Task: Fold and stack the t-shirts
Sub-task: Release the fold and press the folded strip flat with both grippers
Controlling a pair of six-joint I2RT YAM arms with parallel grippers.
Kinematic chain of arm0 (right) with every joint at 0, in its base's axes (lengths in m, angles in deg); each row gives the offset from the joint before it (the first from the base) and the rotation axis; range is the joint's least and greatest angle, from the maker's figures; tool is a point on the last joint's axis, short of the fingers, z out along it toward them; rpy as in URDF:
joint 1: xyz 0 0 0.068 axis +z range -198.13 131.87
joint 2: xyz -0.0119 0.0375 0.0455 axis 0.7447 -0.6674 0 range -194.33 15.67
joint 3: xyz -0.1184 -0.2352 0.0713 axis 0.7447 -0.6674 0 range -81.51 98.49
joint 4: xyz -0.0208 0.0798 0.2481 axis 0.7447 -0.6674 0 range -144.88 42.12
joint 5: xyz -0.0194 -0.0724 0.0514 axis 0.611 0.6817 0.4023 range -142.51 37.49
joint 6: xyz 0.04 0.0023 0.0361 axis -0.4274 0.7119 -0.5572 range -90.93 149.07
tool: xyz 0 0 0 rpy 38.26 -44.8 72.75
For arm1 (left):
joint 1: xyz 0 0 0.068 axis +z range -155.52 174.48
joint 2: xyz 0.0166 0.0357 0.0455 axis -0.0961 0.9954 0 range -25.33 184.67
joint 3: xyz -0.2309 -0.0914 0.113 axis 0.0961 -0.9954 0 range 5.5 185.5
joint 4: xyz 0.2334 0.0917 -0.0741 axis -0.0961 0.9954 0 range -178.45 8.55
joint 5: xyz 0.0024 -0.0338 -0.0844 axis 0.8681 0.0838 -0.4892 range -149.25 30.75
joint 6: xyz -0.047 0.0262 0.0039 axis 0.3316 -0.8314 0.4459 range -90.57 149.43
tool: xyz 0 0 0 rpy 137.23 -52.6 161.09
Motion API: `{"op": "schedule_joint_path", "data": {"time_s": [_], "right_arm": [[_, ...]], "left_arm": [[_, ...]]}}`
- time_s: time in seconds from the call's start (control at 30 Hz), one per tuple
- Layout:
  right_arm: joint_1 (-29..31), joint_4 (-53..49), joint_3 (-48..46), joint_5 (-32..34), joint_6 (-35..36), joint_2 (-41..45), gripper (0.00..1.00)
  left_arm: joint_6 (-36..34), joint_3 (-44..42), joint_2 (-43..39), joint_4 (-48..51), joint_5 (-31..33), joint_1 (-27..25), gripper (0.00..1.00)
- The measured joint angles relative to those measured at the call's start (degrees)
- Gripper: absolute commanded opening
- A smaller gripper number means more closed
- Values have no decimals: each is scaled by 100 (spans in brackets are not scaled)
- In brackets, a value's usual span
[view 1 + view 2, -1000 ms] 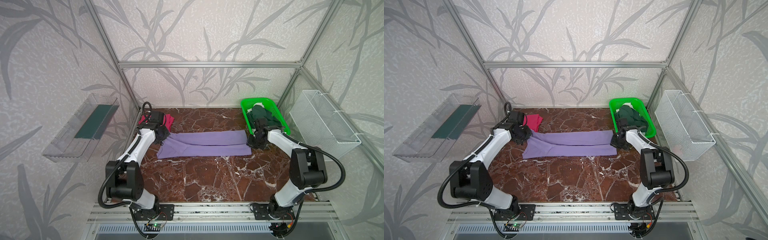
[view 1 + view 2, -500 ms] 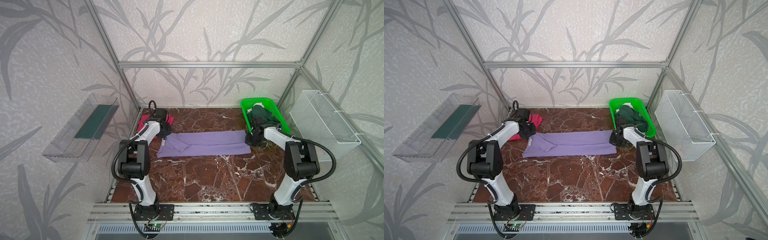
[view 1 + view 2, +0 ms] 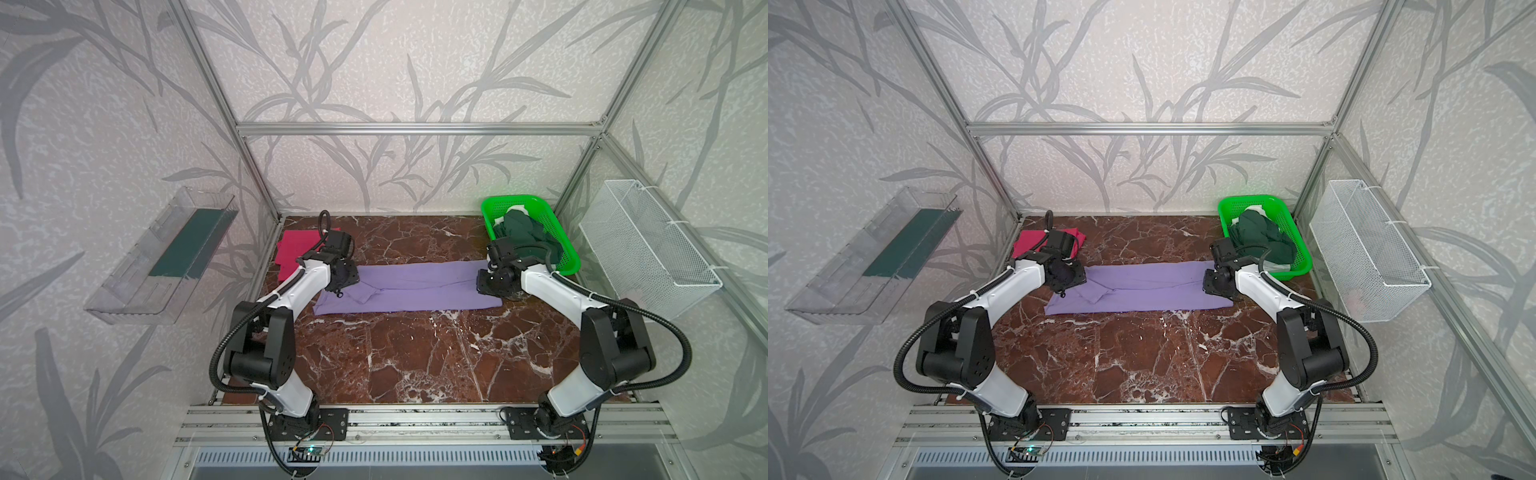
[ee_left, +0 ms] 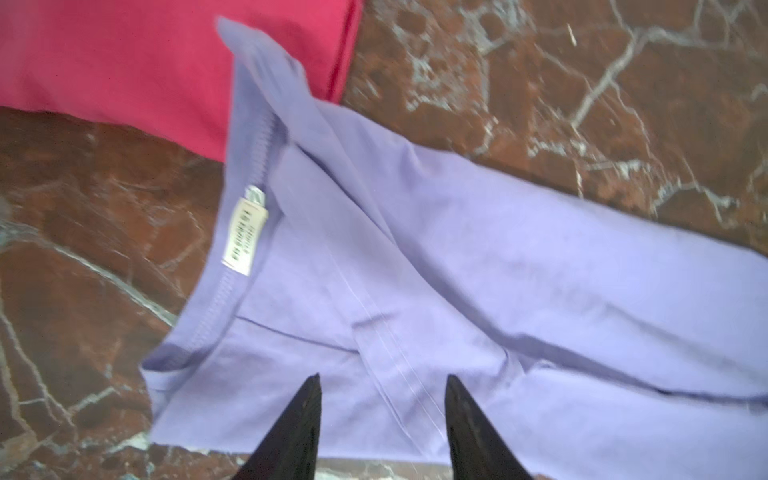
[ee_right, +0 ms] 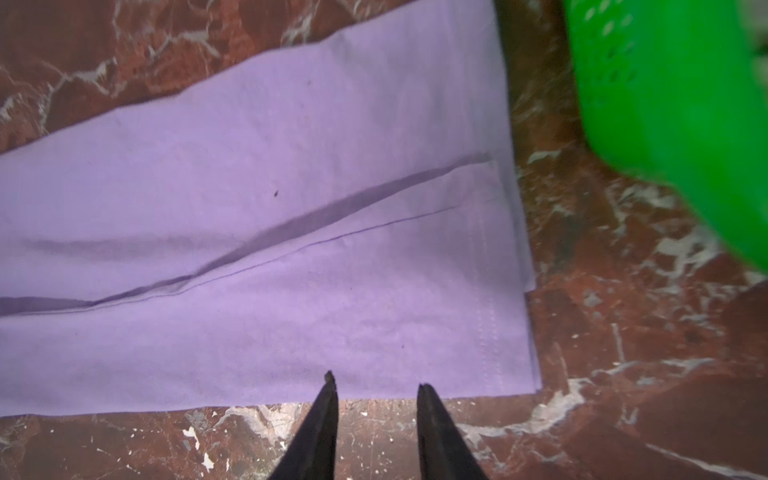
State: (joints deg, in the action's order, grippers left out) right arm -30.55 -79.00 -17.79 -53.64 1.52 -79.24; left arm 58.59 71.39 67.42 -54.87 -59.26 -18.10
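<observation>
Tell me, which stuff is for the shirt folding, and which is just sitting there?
For the job:
purple t-shirt, folded into a long strip on the table
red t-shirt, folded
dark green garment, in the basket

Just there:
green basket
white wire basket
clear wall tray

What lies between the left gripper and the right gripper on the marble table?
The lavender t-shirt, folded into a long strip, fills the stretch between the left gripper and the right gripper. Both top views show it.
</observation>
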Motion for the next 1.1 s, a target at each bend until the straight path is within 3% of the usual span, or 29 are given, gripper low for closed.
{"op": "schedule_joint_path", "data": {"time_s": [0.13,0.5,0.93,1.1], "right_arm": [[63,79,-11,-118,-59,-299,33],[57,168,-76,-227,-142,-673,34],[-212,278,-101,-354,-138,-861,33],[-260,334,-146,-393,-138,-844,33]], "left_arm": [[-35,-101,20,162,-15,-385,49],[-369,245,772,603,149,-730,45],[-516,656,1156,861,452,-800,0],[-557,940,1268,938,463,-800,0]]}}
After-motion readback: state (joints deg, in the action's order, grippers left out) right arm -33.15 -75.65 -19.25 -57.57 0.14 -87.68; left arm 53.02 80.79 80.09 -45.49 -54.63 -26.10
